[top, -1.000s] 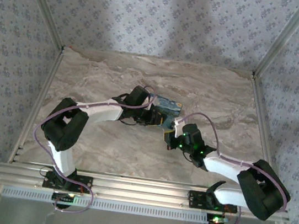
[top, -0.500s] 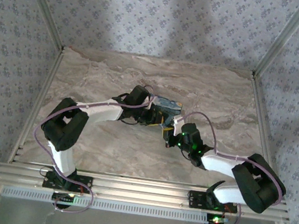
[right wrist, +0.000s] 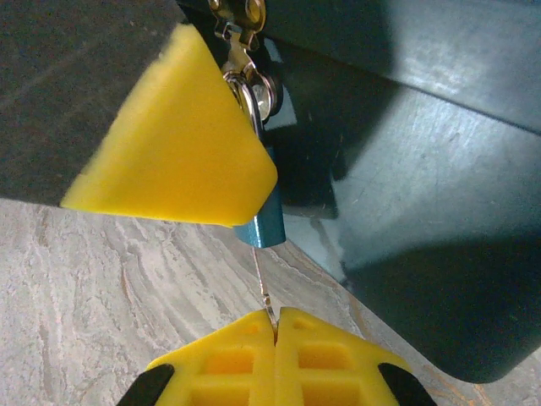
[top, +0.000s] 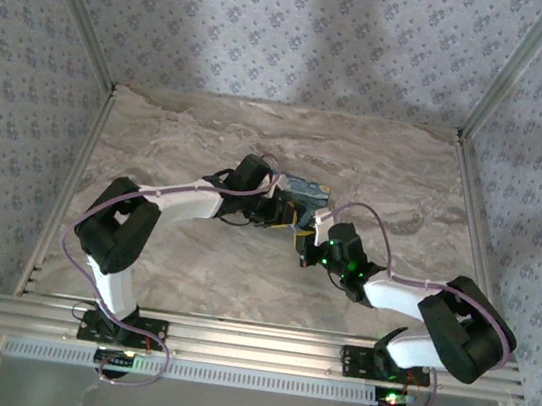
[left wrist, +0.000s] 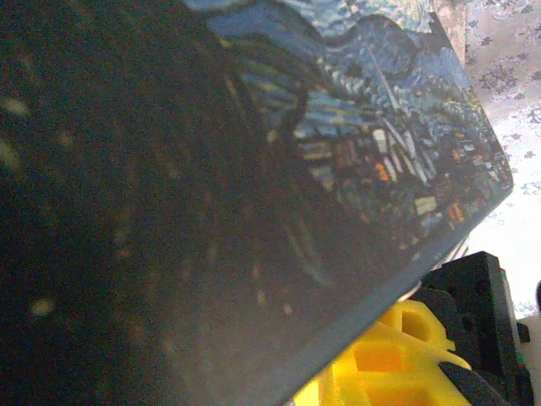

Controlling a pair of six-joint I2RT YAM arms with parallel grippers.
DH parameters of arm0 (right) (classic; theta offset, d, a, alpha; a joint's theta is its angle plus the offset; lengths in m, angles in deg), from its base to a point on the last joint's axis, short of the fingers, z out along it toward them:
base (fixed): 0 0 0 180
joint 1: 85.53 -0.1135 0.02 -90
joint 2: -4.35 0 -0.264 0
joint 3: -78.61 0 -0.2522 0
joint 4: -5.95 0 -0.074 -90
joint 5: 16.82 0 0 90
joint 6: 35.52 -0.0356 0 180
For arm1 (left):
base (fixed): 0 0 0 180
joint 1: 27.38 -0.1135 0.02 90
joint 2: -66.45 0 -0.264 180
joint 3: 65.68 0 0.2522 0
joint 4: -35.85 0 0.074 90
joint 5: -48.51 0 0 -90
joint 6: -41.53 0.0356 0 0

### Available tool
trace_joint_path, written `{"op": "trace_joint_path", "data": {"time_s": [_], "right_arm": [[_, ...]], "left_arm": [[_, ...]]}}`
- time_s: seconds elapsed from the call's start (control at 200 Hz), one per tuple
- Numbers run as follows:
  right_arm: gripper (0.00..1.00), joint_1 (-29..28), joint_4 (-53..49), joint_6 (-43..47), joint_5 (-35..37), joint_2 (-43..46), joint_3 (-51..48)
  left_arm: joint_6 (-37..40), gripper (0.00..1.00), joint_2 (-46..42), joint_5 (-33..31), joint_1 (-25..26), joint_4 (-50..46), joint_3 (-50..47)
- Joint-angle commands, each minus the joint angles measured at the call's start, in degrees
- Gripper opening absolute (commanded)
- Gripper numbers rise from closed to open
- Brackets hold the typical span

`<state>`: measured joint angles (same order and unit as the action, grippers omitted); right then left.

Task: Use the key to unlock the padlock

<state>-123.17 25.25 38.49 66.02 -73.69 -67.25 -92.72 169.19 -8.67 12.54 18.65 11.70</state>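
Right wrist: teal padlock (right wrist: 260,222) on latch (right wrist: 241,25); right jaws pinch thin key (right wrist: 263,288); left jaws unclear.

We saw the right gripper (right wrist: 275,321) pinching the thin key (right wrist: 264,281) between yellow fingertips pressed together, the key running up to the underside of the small teal padlock (right wrist: 260,222). The padlock hung at the edge of the dark case (right wrist: 423,169) above the marble table (right wrist: 101,288), partly behind a yellow wedge (right wrist: 169,152).

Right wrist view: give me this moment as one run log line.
phase: key at lock | right gripper: shut on key | key tip: reaches padlock underside | insertion: unclear | left gripper: grips padlock
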Motion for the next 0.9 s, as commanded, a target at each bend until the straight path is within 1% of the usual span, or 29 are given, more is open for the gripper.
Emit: {"op": "trace_joint_path", "data": {"time_s": [0.0,0.894], "right_arm": [[0.00,-0.22,1.82,0.52,1.08,-0.45,-0.18],[0.00,1.48,6.53,-2.25,-0.49,-0.53,-1.26]], "left_arm": [[-0.05,0.24,-1.84,1.99,0.41,1.68,1.68],[-0.63,0.24,-1.84,2.38,0.34,2.12,1.49]]}}
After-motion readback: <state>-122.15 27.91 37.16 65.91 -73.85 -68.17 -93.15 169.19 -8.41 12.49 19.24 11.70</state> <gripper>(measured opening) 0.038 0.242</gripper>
